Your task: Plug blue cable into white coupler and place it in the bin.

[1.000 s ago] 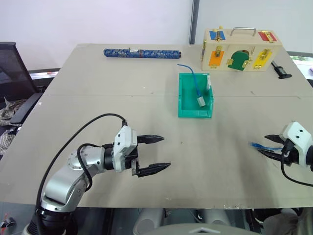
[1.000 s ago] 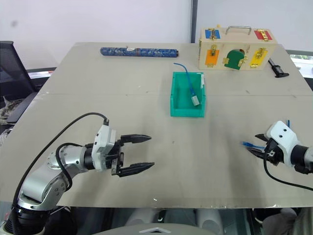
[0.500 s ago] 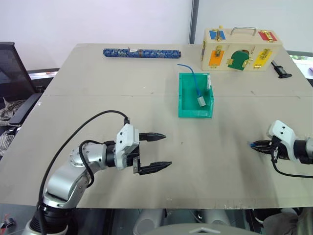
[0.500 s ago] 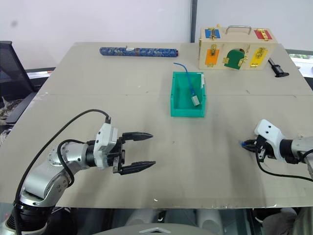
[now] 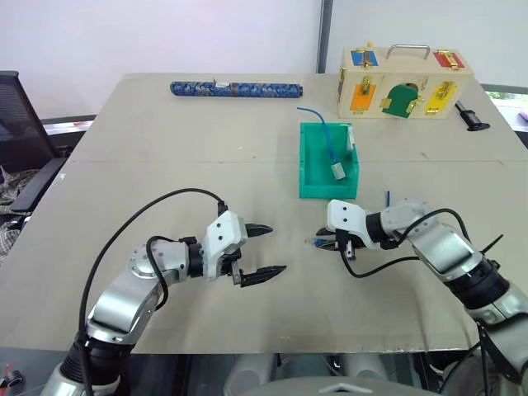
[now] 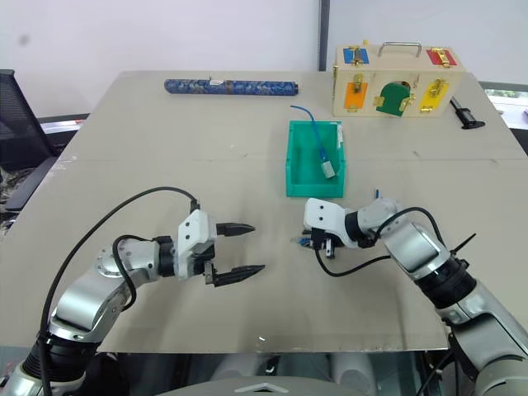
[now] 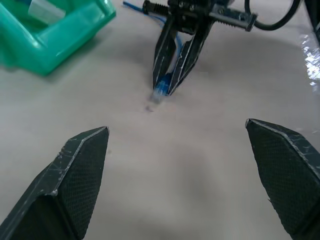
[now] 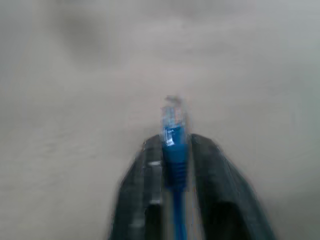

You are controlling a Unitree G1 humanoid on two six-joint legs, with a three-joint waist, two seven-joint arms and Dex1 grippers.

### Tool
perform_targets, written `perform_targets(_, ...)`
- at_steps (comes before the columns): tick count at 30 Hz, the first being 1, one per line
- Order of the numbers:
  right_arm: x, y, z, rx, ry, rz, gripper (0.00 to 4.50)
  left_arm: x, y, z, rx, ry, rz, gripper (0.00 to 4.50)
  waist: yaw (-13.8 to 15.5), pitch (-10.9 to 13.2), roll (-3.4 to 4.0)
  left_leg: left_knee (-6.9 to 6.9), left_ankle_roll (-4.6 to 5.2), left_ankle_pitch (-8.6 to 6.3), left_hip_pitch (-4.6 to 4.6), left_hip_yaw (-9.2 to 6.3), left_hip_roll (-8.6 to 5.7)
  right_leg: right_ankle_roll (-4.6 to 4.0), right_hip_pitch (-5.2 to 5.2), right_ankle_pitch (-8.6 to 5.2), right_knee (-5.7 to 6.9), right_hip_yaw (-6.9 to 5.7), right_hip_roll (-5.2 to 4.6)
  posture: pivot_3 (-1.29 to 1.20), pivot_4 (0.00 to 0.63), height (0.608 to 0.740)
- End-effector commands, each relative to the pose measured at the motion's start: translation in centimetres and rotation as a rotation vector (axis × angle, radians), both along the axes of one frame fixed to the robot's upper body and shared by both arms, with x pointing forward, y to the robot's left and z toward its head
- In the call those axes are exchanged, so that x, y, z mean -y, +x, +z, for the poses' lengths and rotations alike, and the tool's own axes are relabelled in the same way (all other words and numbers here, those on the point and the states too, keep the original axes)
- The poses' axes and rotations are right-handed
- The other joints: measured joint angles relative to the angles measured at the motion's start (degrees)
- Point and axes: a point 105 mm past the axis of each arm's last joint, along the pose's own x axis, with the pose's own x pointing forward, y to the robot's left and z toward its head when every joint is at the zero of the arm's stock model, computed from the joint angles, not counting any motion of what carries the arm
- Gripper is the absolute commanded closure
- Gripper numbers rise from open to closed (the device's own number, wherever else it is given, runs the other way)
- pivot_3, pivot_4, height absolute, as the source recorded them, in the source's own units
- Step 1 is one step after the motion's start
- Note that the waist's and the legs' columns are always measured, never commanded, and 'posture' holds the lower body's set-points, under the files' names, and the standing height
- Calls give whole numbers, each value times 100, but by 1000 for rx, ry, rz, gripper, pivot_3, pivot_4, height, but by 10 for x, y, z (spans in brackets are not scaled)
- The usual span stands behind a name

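Right fingers (image 7: 172, 82), clamping the blue cable (image 7: 161, 92), swung mid-table; left fingers (image 5: 266, 250) spread.

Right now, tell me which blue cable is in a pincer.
The blue cable pinched in the right pincer, its clear plug poking past the fingertips. The other blue cable lies in the bin.

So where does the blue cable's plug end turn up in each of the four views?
Left eye: blue cable, table centre, at the right pincer.
Right eye: plug tip, just below the bin.
Left wrist: plug pinched between the black fingers, bin corner nearby.
Right wrist: plug clamped between its own fingers.
Shared landmark: the right fingers.
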Motion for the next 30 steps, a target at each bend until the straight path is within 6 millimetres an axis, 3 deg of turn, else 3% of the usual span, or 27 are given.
perform_targets(1,2,-5,-17,-34,-41,45,1823,6,0,-2,26,47,-52,0,-26,-1,2,-1,0,0,2,0,0,0,0,0,0,0,0,0,150,740)
perform_targets(3,5,-2,-6,4,18,27,795,8,2,-5,27,59,-70,0,-32,-1,2,-7,-1,0,4,-3,2,0,-1,0,1,-3,2,0,150,740)
perform_targets(5,6,-7,8,13,108,21,72,9,5,-8,25,67,-76,0,-23,-1,2,-13,-1,0,5,-3,3,-1,-2,0,1,-2,2,0,150,740)
perform_targets(11,31,-42,50,96,403,-51,28,25,23,-8,40,96,-127,0,80,6,12,-10,1,-2,-7,-2,-1,3,-9,2,-1,0,-3,0,150,740)
perform_targets(14,50,-57,59,170,481,-166,28,37,30,-5,39,103,-156,0,113,5,10,-6,21,-14,-6,-5,-2,5,-3,3,-2,-5,-3,0,150,740)
perform_targets(21,94,-91,50,231,509,-443,28,56,46,-8,39,155,-209,0,105,4,10,10,26,-16,0,4,-1,10,3,5,11,4,3,0,150,740)
perform_targets(27,103,-110,39,237,454,-553,28,69,56,-16,45,217,-250,0,90,4,9,22,30,-17,13,10,5,30,5,-4,38,14,12,0,150,740)
perform_targets(30,101,-112,39,242,454,-591,0,73,52,-23,22,253,-311,1300,94,3,9,29,30,-17,15,7,5,34,8,-6,46,12,13,0,150,740)
